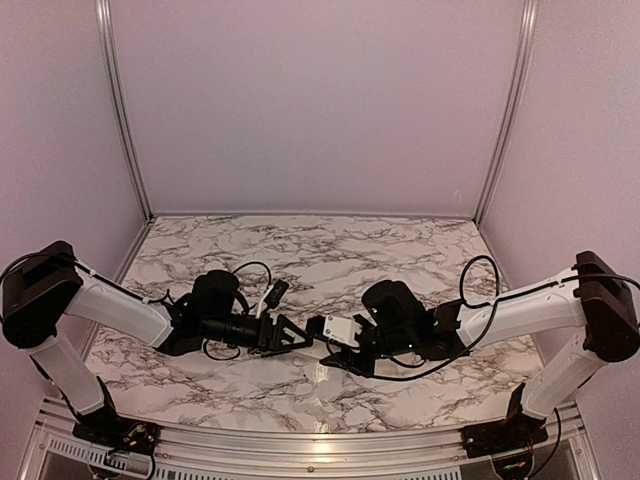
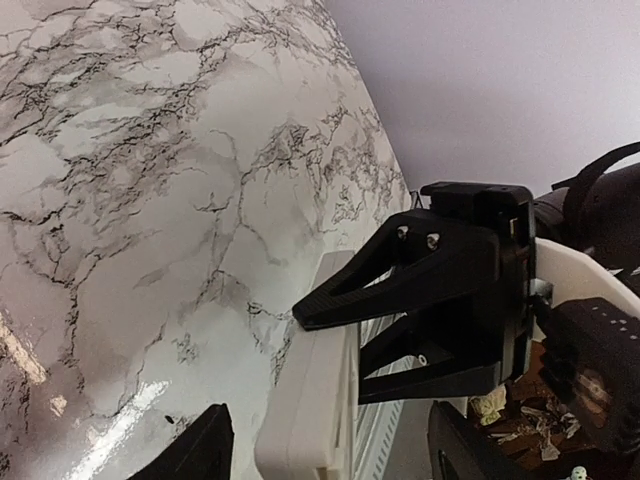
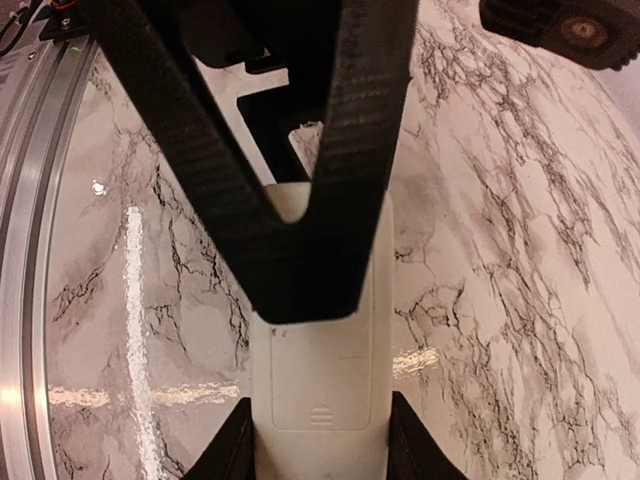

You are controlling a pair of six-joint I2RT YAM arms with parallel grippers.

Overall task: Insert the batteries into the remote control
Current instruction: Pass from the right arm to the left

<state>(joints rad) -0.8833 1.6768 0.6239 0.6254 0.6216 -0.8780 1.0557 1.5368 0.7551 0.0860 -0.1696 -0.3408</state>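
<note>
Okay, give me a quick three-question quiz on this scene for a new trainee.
1. True or false: the right end effector holds nothing.
2. In the right wrist view, what crosses in front of the remote? A) a cable B) a finger of the left end effector C) a battery
3. Fill in: the table has a ___ pattern.
Key: 1 false; 2 B; 3 marble.
</note>
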